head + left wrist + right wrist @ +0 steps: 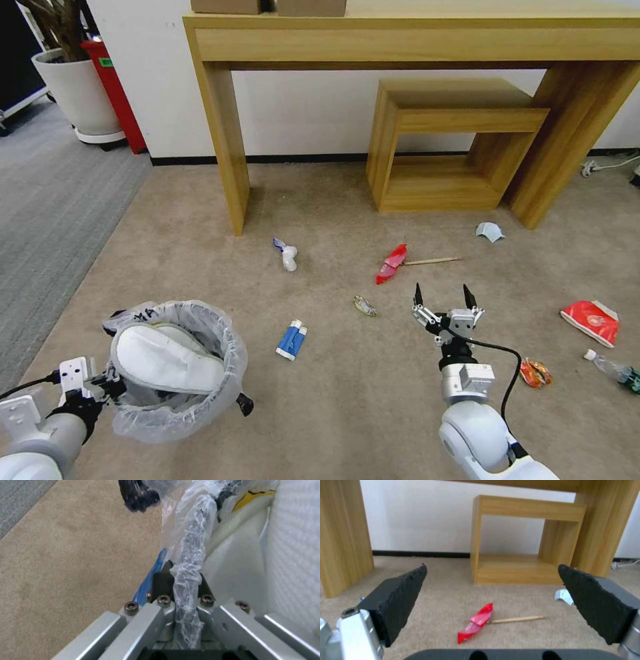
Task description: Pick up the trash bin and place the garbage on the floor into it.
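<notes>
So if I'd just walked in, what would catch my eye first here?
Probably the trash bin held up off the floor by the left gripper, which pinches its bagged rim, with a white slipper lying across its mouth. Next, the right gripper, open, hovering over the carpet and facing a red wrapper with a wooden stick beside it. Other litter lies scattered around.

Left pincer (110,387) clamped, right pincer (445,298) (raised) agape
</notes>
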### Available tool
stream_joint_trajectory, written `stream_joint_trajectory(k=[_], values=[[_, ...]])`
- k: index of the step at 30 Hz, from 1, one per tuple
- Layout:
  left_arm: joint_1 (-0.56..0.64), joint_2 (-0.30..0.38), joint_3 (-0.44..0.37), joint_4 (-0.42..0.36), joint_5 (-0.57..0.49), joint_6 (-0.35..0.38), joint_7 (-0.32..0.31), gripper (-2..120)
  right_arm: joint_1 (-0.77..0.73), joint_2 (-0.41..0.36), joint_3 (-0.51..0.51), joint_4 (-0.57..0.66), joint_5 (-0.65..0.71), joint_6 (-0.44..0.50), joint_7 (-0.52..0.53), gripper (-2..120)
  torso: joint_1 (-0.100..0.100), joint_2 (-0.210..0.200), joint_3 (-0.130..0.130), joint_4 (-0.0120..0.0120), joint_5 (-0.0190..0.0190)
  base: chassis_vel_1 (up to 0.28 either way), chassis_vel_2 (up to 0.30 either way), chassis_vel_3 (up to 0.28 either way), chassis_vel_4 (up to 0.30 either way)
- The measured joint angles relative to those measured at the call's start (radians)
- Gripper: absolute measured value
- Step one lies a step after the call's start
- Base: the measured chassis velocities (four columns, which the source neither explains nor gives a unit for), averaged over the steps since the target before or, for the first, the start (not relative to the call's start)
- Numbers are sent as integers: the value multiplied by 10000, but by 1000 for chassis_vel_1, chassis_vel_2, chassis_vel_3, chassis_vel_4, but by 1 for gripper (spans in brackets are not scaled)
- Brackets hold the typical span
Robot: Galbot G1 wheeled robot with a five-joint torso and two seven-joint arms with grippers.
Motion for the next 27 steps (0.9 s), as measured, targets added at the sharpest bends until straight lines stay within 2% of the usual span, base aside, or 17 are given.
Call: stream_joint_trajectory(k=[7,18,20,21,22,23,24,25,26,27], values=[[27,-31,23,-31,7,-3,5,1,-27,6,-36,68,-5,-80,6,100,0,0,-1,0,0,-7,6,4,-7],[87,-84,48,-76,57,-37,26,1,77,106,-279,58,108,-17,71,100,1,0,4,-1,0,-84,101,96,-88],[81,-97,71,-77,73,-39,29,1,150,-23,-547,254,843,-496,294,100,1,0,3,-2,0,-57,23,51,-55],[65,-98,86,-75,92,-39,29,1,266,-176,-796,441,1644,-1131,492,100,0,0,1,-2,0,0,0,0,0],[65,-98,86,-75,92,-39,29,1,266,-176,-796,441,1644,-1131,492,100,0,0,1,-2,0,0,0,0,0],[46,-98,96,-63,99,-40,29,1,387,-287,-973,554,2153,-1547,593,100,0,0,0,-2,0,0,0,0,0],[13,-103,114,-23,110,-39,23,1,801,-516,-1372,731,3294,-2479,934,100,0,0,0,-2,-1,0,0,0,0],[-15,-117,127,2,124,-39,21,1,1148,-630,-1637,785,4060,-2965,1187,100,0,0,0,-1,0,0,0,0,0],[-15,-117,127,2,124,-39,21,1,1148,-630,-1637,785,4060,-2965,1187,100,0,0,0,-1,0,0,0,0,0],[-54,-141,144,45,146,-39,15,1,1625,-734,-1990,787,4952,-3411,1515,100,0,0,-1,0,0,0,0,0,0]])
